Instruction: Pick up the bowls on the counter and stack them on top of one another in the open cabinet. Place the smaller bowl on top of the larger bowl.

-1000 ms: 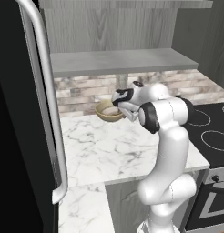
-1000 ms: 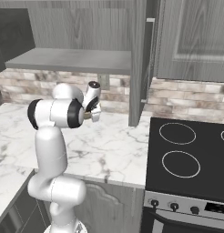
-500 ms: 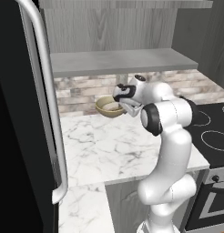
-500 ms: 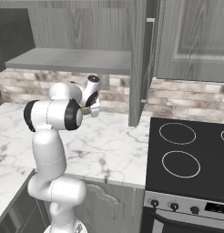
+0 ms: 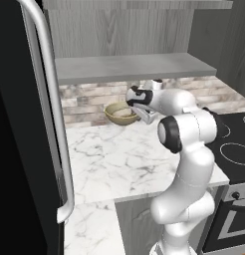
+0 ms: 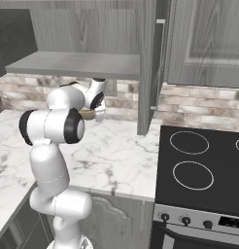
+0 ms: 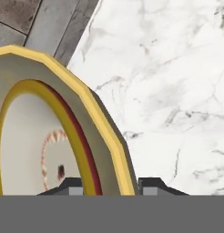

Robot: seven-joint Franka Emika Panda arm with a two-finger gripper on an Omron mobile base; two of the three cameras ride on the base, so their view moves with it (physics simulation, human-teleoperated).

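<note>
- The white Franka arm with dark joints is rising from the lower right of the left base view, folding at a big rounded elbow near the frame's centre and reaching toward the upper middle of the picture, with its wrist bending over to the left.
- In the right base view the same arm is standing at the left of the frame, its forearm leaning up and to the right toward the brick backsplash.
- The two-finger gripper point(image 5: 136, 110) is sitting at the end of that wrist, just above centre in the left base view, right against the bowl's right edge.
- In the hand view the gripper point(image 7: 109, 184) is showing two dark fingertips at the bottom, one on each side of the golden rim; they are clamped on it.
- The wide olive-tan larger bowl with a golden rim point(image 7: 102, 132) is filling the left half of the hand view, and the smaller shallow bowl with a pale inside and brown-gold rim point(image 7: 27, 154) is lying nested inside it.
- In the left base view the larger bowl point(image 5: 119, 113) is held in the air above the white marble counter with grey veins point(image 5: 114, 159), at its back by the brick wall, in the upper middle of the frame.
- Above it, the grey wood-grain open cabinet's flat shelf point(image 5: 124, 67) is spanning the upper part of the frame.
</note>
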